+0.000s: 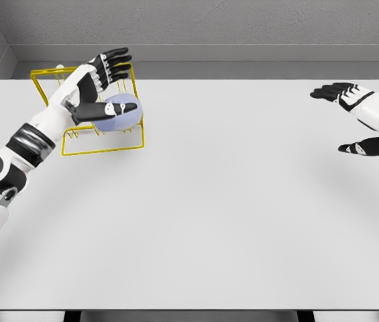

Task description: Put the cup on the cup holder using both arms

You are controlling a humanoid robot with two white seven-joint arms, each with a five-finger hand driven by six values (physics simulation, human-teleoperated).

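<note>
The left hand (105, 74) is over at the far left of the table (216, 201), its dark fingers (117, 62) spread and reaching past the cup, while the thumb lies along the cup's near side. It looks less like a grip than a hand resting against the thing, though from here I cannot be sure whether the palm touches it. The cup (121, 112) is pale lavender blue, rounded and smooth, lying tilted inside the cup holder (102, 144), a yellow wire rack of thin rods with open gaps between them.

I would judge the cup light and rigid, a smooth shell that could slide along those bare wires or roll if nudged. The safest hold would seem to be across its rounded body, thumb on one side and fingers opposite, not on the rim. The wire frame looks stiff but sparse, so a badly seated cup might tip between the rods.

The right hand (350, 97) hovers far off at the table's right edge, fingers loosely extended and holding nothing. The tabletop is plain matte white, with grey walls behind.
</note>
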